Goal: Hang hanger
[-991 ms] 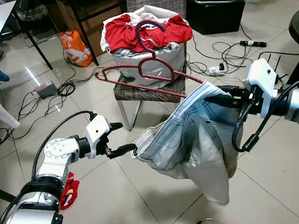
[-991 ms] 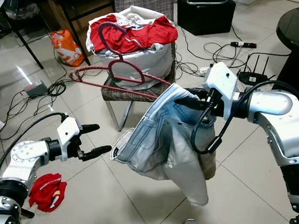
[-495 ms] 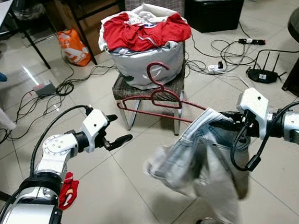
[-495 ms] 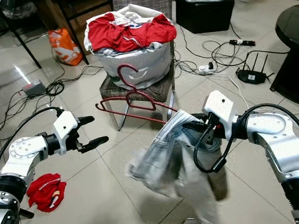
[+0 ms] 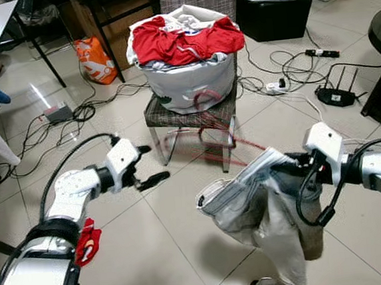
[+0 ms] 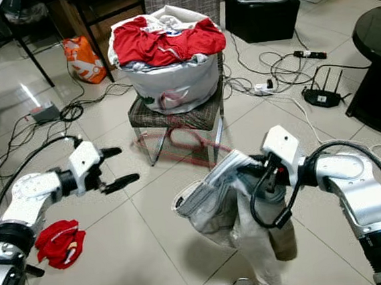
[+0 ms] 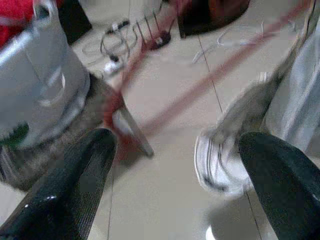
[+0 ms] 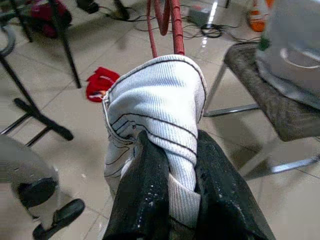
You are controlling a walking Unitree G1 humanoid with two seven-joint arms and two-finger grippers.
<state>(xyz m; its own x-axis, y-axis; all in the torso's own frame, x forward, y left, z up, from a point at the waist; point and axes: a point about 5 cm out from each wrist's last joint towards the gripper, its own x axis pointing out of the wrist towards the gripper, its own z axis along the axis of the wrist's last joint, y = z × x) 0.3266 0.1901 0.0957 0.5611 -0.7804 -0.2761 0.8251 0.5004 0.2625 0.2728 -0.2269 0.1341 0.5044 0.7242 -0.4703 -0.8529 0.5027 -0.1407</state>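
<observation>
red hanger [image 5: 207,143] blurred mid-frame before chair [image 5: 191,112] | jeans [image 5: 263,206] lower right, pinched in right gripper [image 8: 172,165] | left gripper [image 5: 147,165] spread wide, empty, centre left | laundry bag [image 5: 186,56] above | right wrist: hanger bars [image 8: 167,25] poke beyond denim

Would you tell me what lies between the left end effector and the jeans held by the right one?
Bare floor tile lies between the open left end effector and the jeans, seen in both eye views. The right end effector is shut on them.

Bare floor [image 5: 164,218] is lying open ahead — a stool [image 5: 188,116] bearing a laundry bag [image 5: 188,82] is blocking at 12 o'clock, cables [image 5: 56,127] trailing at 10.
</observation>
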